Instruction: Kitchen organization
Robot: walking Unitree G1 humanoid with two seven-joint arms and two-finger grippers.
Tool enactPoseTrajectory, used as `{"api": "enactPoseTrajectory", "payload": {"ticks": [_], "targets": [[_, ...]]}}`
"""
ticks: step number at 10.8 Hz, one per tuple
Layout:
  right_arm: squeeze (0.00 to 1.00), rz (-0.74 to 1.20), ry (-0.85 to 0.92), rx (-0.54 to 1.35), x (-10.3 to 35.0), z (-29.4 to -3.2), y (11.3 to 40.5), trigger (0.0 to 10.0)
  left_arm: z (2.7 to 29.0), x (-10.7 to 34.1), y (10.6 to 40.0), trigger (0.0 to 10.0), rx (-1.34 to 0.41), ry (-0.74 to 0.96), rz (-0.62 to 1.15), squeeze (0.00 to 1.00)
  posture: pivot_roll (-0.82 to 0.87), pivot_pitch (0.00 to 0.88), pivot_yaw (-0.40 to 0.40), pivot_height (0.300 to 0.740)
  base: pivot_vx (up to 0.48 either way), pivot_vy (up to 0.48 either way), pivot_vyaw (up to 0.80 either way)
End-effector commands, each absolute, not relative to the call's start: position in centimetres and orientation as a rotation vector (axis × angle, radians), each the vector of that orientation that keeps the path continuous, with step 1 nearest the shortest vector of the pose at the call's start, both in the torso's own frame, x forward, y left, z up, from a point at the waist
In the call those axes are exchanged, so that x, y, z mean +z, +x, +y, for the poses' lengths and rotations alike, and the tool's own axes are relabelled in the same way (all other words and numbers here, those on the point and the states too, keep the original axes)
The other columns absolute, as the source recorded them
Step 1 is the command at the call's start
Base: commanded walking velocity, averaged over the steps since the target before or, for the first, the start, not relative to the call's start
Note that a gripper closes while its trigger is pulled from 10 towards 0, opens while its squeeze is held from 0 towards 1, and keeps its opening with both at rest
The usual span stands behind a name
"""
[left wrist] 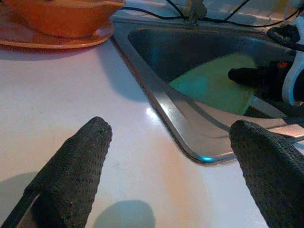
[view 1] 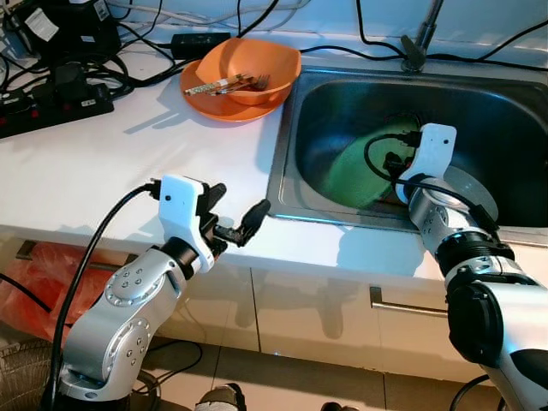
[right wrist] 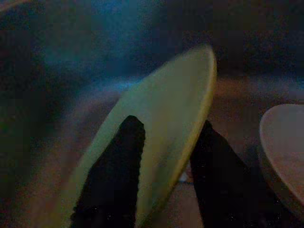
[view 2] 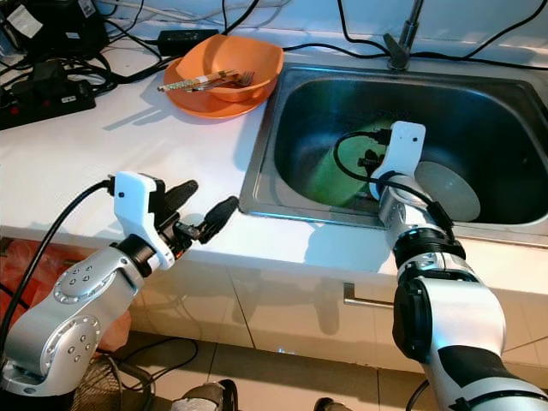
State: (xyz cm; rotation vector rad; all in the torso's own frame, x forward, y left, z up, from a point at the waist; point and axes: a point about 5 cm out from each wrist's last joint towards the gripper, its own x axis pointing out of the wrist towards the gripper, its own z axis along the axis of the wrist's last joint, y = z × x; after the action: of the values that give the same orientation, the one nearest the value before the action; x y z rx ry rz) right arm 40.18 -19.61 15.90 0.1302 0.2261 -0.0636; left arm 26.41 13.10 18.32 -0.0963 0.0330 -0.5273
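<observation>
Green plate (right wrist: 156, 137) is what we have at hand: it sits tilted inside the steel sink (view 1: 287, 137), leaning up from the basin floor, and our right gripper (right wrist: 164, 156) straddles its rim, one black finger on the plate's face and the other behind its edge, still apart, not clamped on it. The plate lies straight ahead of that gripper, its broad face slanting up and away from the fingers, so we judge that any lift must come out along that slant, up over the sink's near wall and toward the counter (view 1: 103, 163). Just beside the green plate, still in the basin, rests a pale grey plate (view 2: 445, 190), apart from the fingers but close enough that we should mind it. Our left gripper (view 1: 235, 218) hovers over the counter's front edge, just outside the sink's near left corner, fingers (left wrist: 76, 166) spread apart and holding nothing; it is farther from the plate. Well back on the counter stands an orange bowl (view 1: 248, 68) on an orange plate (view 1: 201, 96), with chopsticks (view 1: 214, 86) and a fork (view 1: 257, 83) lying in the bowl.
</observation>
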Motion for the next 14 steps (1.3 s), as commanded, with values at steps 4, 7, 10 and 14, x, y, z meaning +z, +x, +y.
{"api": "enactPoseTrajectory", "payload": {"ticks": [4,7,10,14], "targets": [[1.00,0.403,0.154,-0.078,11.0,-19.4,38.3,10.0,12.8,18.3,26.4,10.0,-0.540,-0.081,0.030,0.00,0.33,0.159,0.064,0.740,0.000,0.000,0.00],[1.00,0.364,0.065,-0.203,11.8,-21.7,38.2,10.0,12.6,18.2,26.8,10.0,-0.539,-0.076,0.031,0.00,0.31,0.146,0.057,0.740,0.000,0.000,0.00],[1.00,0.330,0.076,-0.330,12.1,-24.4,37.7,10.0,12.0,17.9,27.2,10.0,-0.548,-0.096,0.025,0.00,0.27,0.130,0.047,0.740,0.000,0.000,0.00],[1.00,0.245,0.078,-0.312,13.7,-24.7,38.2,10.0,11.4,18.2,28.0,10.0,-0.543,-0.119,-0.019,0.00,0.24,0.106,0.030,0.740,0.000,0.000,0.00]]}}
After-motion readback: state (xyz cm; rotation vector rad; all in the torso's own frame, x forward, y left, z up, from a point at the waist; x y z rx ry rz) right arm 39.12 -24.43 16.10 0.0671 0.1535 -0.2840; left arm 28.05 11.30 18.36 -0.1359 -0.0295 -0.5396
